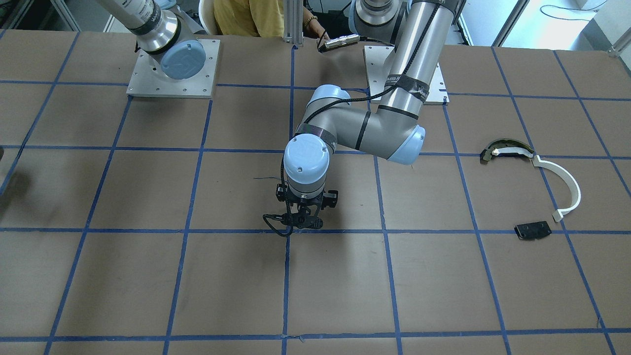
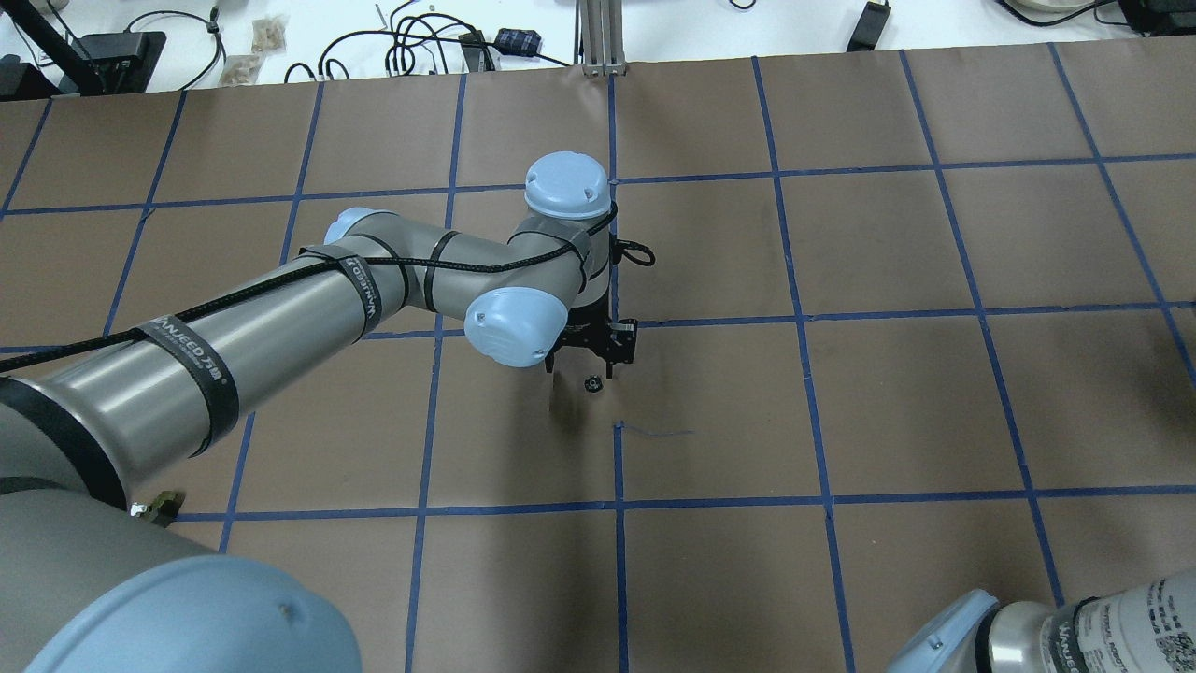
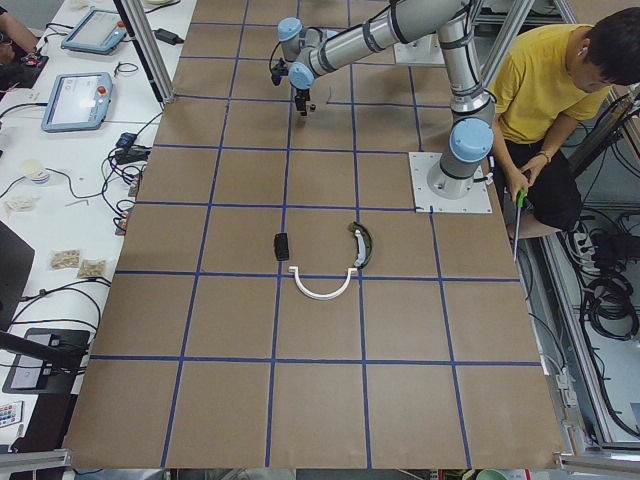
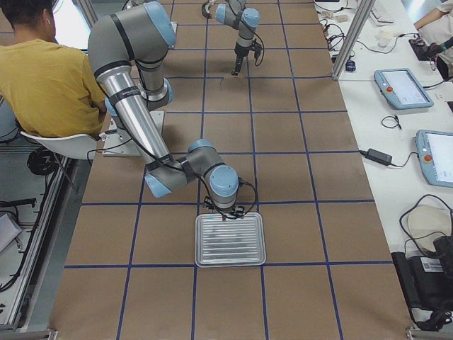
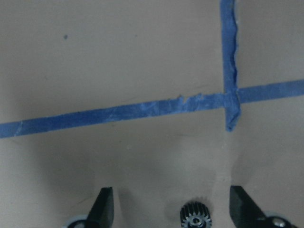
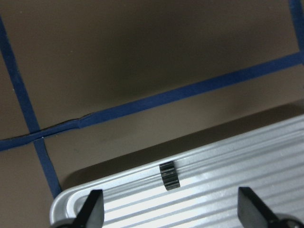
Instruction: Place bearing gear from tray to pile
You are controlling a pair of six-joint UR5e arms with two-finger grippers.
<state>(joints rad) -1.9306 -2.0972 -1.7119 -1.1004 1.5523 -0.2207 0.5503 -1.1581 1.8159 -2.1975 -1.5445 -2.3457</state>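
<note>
The left end effector (image 5: pixel 171 189) hangs over the worktop (image 1: pixel 148 276) with its fingers spread. A gear (image 5: pixel 194 216) lies flat between them, bore up, touching neither and a little nearer one finger than the other. The right end effector (image 6: pixel 171 191) is also spread, just above the tray (image 4: pixel 230 244). There a second gear (image 6: pixel 169 175) stands on its teeth in a groove close to the rim. The pile (image 1: pixel 508 148) lies well apart, on the robot's left side.

I judge the gear on the worktop to be the one due for the pile, and the grasp to be the weak point. Because it sits off centre, one finger would reach it first, and it may slide or spin out rather than be pinched. The teeth give poor purchase. A descent that stops too high would close above so low a part. The second gear could roll along its groove if nudged, and the rim leaves that side's finger little room.

Around the left end effector only tape lines show, and the stretch toward the pile looks open. The left arm is folded at the elbow, though, and would have to unwind near its own base. A release from height could bounce the gear past the pile's pieces.
</note>
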